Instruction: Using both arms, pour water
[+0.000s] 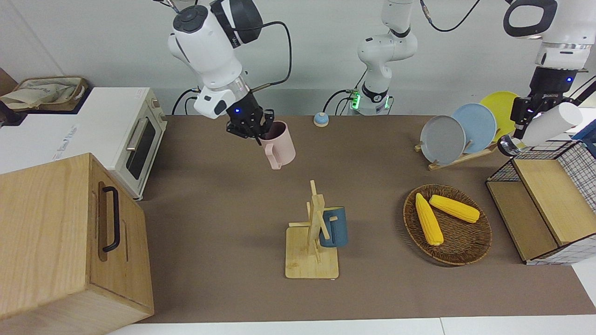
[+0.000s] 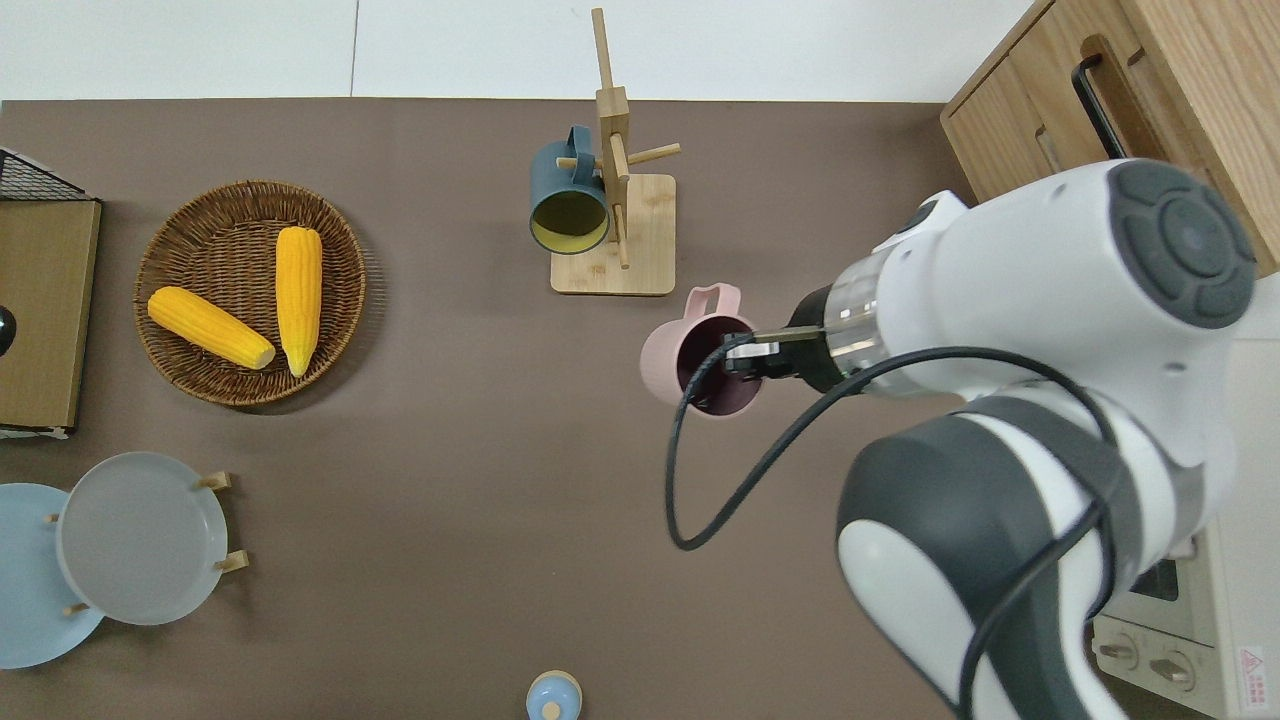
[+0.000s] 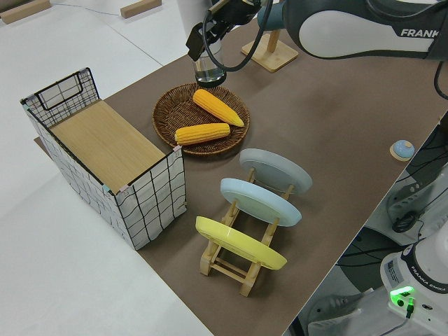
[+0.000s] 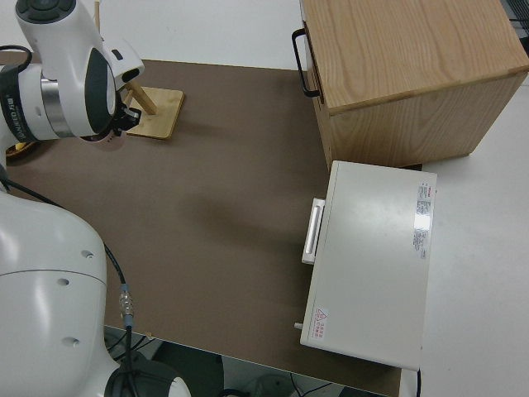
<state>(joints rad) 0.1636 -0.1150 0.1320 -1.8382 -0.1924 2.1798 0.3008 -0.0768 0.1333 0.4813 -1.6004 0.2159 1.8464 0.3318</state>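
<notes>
Two arms busy: right gripper (image 1: 253, 132), fingers clenched on rim of pink mug (image 1: 278, 145), mug aloft over bare desk (image 2: 450, 450) just nearer robots than mug rack (image 2: 615, 225); left gripper (image 1: 524, 116) aloft at left arm's end of desk, grasping white bottle (image 1: 549, 123), tilted. Risk: rim pinch may let mug swing; tilted bottle may spill before mouths line up. Blue mug (image 2: 568, 205) on rack, corn basket (image 2: 160, 250), wire crate (image 1: 577, 163), plates (image 1: 442, 138) lie near paths
</notes>
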